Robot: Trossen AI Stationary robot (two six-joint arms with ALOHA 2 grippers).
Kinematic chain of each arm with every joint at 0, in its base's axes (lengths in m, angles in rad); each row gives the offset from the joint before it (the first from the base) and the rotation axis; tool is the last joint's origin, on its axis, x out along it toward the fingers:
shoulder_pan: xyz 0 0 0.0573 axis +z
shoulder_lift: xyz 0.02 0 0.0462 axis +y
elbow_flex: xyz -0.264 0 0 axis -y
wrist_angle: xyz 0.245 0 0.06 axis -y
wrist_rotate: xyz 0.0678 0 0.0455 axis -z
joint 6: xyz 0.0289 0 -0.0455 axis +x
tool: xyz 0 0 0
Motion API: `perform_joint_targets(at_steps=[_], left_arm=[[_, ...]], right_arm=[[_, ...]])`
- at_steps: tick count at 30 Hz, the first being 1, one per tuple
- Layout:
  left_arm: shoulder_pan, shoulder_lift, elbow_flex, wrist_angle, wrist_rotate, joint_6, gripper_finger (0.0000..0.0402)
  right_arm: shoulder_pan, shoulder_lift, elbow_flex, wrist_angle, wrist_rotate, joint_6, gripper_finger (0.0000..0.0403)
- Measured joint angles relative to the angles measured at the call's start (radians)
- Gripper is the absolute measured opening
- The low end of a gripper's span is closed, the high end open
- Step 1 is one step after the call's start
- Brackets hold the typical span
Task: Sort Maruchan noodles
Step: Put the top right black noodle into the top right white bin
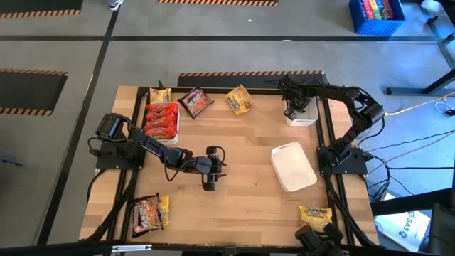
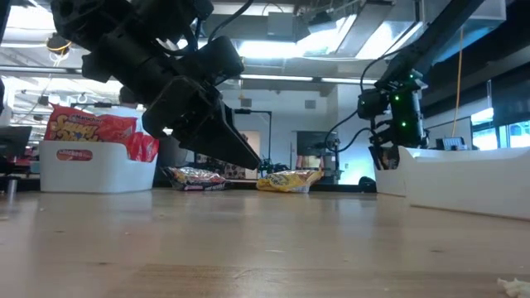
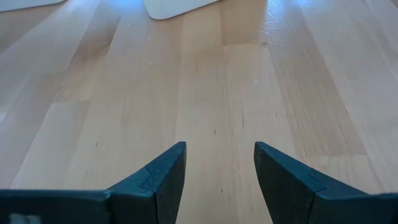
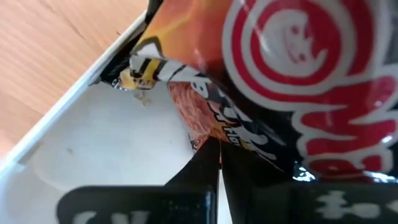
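My right gripper (image 1: pixel 291 112) reaches down into the white tray (image 1: pixel 307 119) at the table's far right and is shut on a dark packet (image 4: pixel 292 81) with a red round logo. My left gripper (image 1: pixel 212 171) hovers open over bare wood at mid-table, holding nothing; in its wrist view the fingers (image 3: pixel 163 180) stand apart. Red packets (image 1: pixel 162 119) are stacked in a white tray at the far left. Along the far edge lie a yellow packet (image 1: pixel 160 94), a dark one (image 1: pixel 195 102) and another yellow one (image 1: pixel 240 99). My right gripper pinches the dark packet between its two shut fingers (image 4: pixel 208 171), at an edge of the wrapper (image 4: pixel 233 146). It comes from above, pointing down into the tray. The packet spreads out beyond the fingertips over the tray floor (image 4: pixel 106 137); whether it rests there I cannot tell.
A second white tray (image 1: pixel 293 167) lies slanted right of centre. A dark packet and a yellow packet (image 1: pixel 149 212) sit at the near left corner, and a yellow one (image 1: pixel 315 215) at the near right. Bare wood spans the middle and the near centre (image 1: pixel 234 213).
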Motion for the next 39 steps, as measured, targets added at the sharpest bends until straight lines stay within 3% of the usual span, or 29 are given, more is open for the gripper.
perform_joint_targets(at_steps=[14, 20, 25, 29, 39], left_arm=[[0.0, 0.0, 0.0, 0.0, 0.0, 0.0, 0.0184], [0.002, 0.0, 0.0, 0.0, 0.0, 0.0, 0.0184], [0.003, 0.0, 0.0, 0.0, 0.0, 0.0, 0.0184], [0.003, 0.0, 0.0, 0.0, 0.0, 0.0, 0.0184], [0.003, 0.0, 0.0, 0.0, 0.0, 0.0, 0.0184]], right_arm=[[0.009, 0.006, 0.03, -0.081, -0.061, 0.032, 0.0007], [0.01, 0.006, 0.036, -0.098, -0.04, 0.029, 0.0007], [0.014, 0.004, 0.071, -0.118, -0.122, 0.03, 0.0007], [0.025, 0.004, 0.072, -0.087, -0.229, 0.03, 0.0007], [0.024, 0.012, 0.072, 0.067, -0.193, 0.044, 0.0007]])
